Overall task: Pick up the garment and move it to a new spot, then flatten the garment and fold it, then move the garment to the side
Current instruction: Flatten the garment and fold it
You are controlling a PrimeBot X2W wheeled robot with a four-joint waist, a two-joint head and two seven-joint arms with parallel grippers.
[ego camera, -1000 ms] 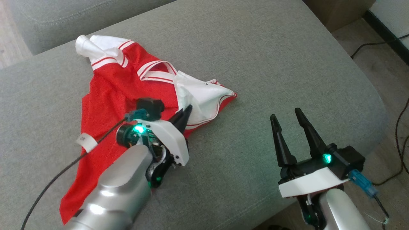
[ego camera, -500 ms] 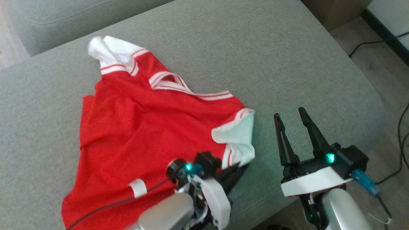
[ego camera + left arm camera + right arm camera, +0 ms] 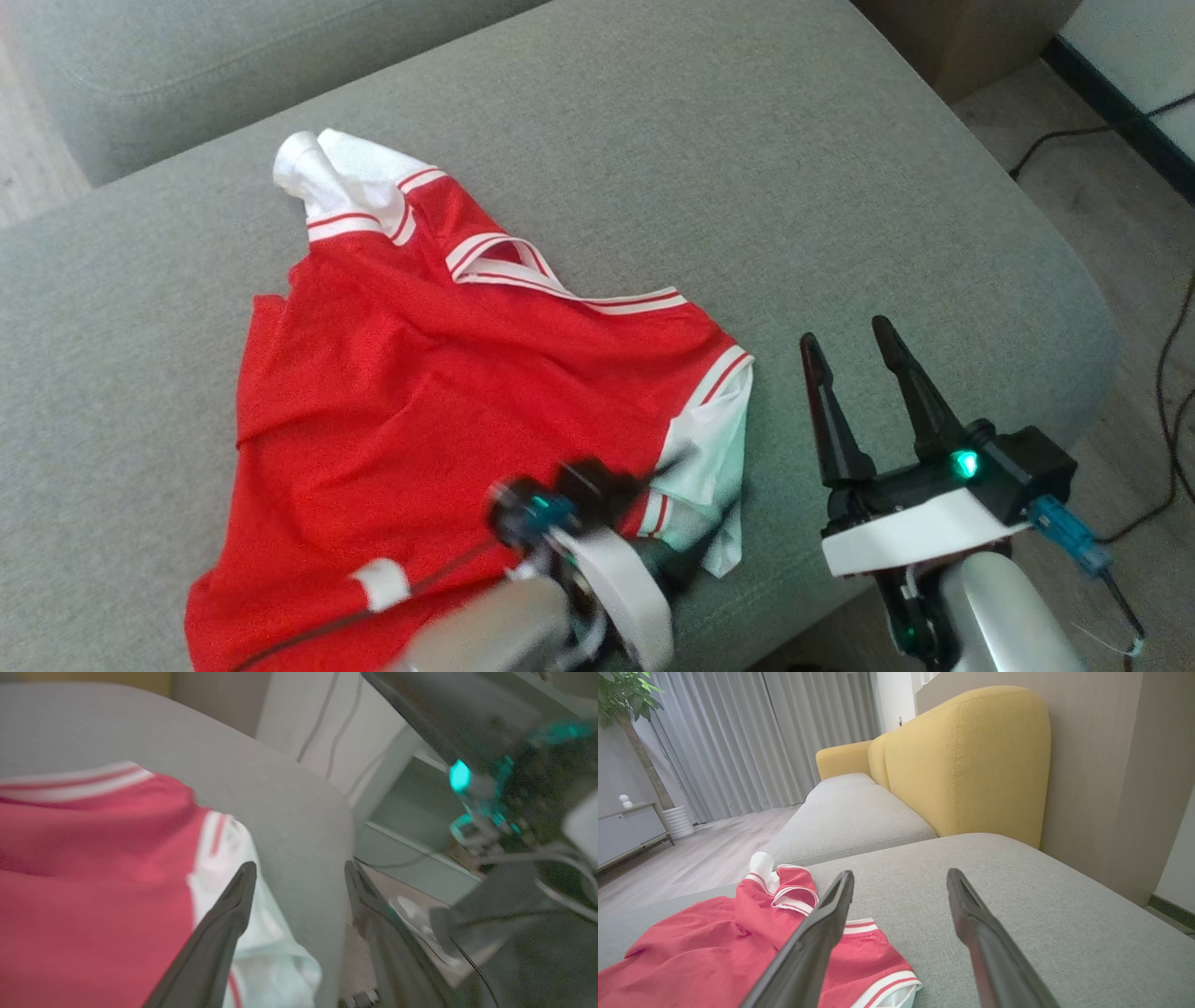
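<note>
The thin red garment (image 3: 420, 373), trimmed with white striped bands at collar and sleeves, lies rumpled and half spread on the grey woven sofa cushion (image 3: 700, 168), with one white sleeve near the rounded front edge. The left hand (image 3: 300, 868) stands wide, one finger over that sleeve. The right hand (image 3: 844, 331), also wide, hovers just beside the garment over bare cushion.

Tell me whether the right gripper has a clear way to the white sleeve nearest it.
Probably yes: the right gripper is open beside the sleeve with bare cushion between, though the left gripper crowds that spot.
</note>
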